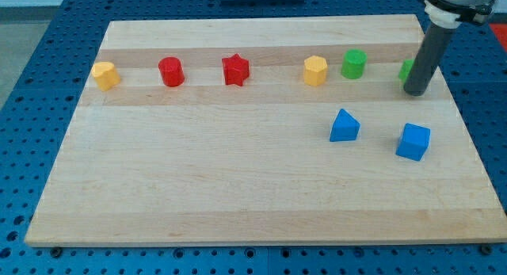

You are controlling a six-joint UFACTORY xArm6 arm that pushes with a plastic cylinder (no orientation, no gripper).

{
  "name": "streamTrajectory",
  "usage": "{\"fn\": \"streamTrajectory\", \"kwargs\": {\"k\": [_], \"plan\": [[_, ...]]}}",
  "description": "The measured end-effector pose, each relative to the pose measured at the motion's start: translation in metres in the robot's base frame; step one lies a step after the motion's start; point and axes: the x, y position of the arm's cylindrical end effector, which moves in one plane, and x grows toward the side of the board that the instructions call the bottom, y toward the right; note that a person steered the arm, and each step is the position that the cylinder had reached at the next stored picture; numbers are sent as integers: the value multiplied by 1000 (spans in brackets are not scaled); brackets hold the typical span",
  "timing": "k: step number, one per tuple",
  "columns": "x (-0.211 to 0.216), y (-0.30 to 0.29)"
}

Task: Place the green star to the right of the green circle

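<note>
My tip (417, 93) rests on the board (238, 196) near the view's right edge, with nothing to open or close. The green star (406, 70) sits just left of it, touching and mostly hidden by the rod, so its pointing can't be told. The green circle (353, 64) lies farther left, blue blocks below.

Green circle (353, 64) sits upright; green star (406, 71) to its right, mostly hidden.
</note>
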Motion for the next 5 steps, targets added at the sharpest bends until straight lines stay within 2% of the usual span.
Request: {"fn": "streamTrajectory", "kwargs": {"k": [1,3,5], "plan": [[-12,0],[-6,10],[27,84]]}}
